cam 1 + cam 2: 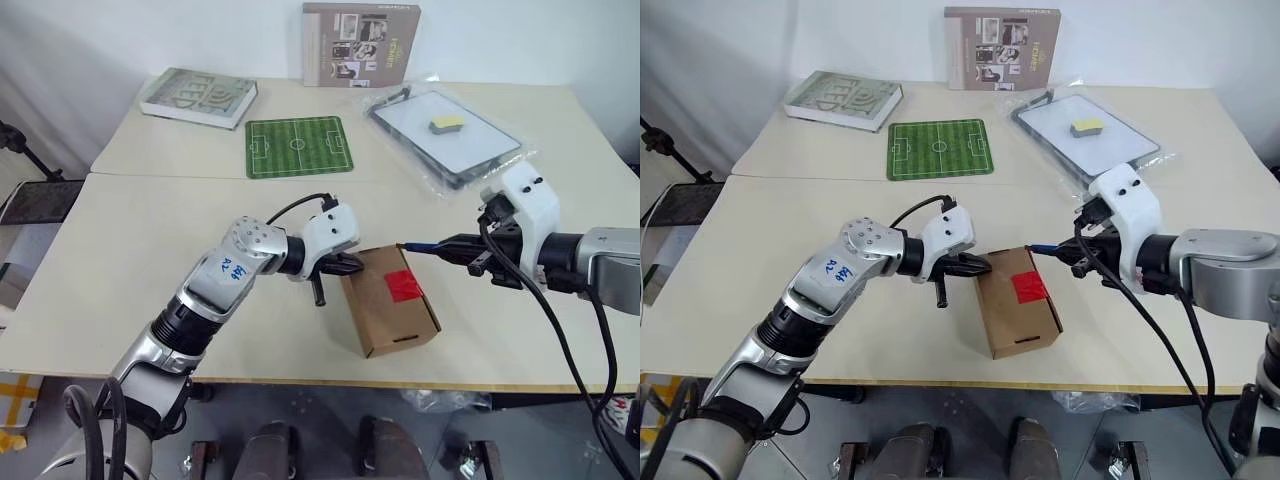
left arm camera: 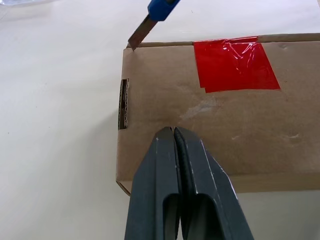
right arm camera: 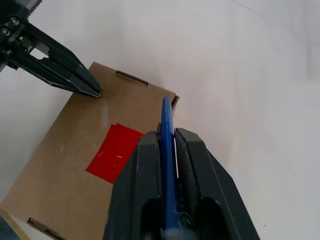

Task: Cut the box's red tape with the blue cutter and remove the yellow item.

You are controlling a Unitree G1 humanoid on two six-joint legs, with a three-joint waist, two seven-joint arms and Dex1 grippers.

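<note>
Left end effector [image 1: 345, 264], fingers pressed together and empty, bears on the far-left part of the box [image 1: 390, 312], which lies flat on the worktop [image 1: 140, 250]. Red tape [image 1: 404, 286] uncut on the top face. Right end effector [image 1: 462, 250] clamps the blue cutter [image 1: 420, 246], tip at the box's far corner, away from the tape. Risk: the blade misses the tape or skids off the cardboard, since the left brace is light
</note>
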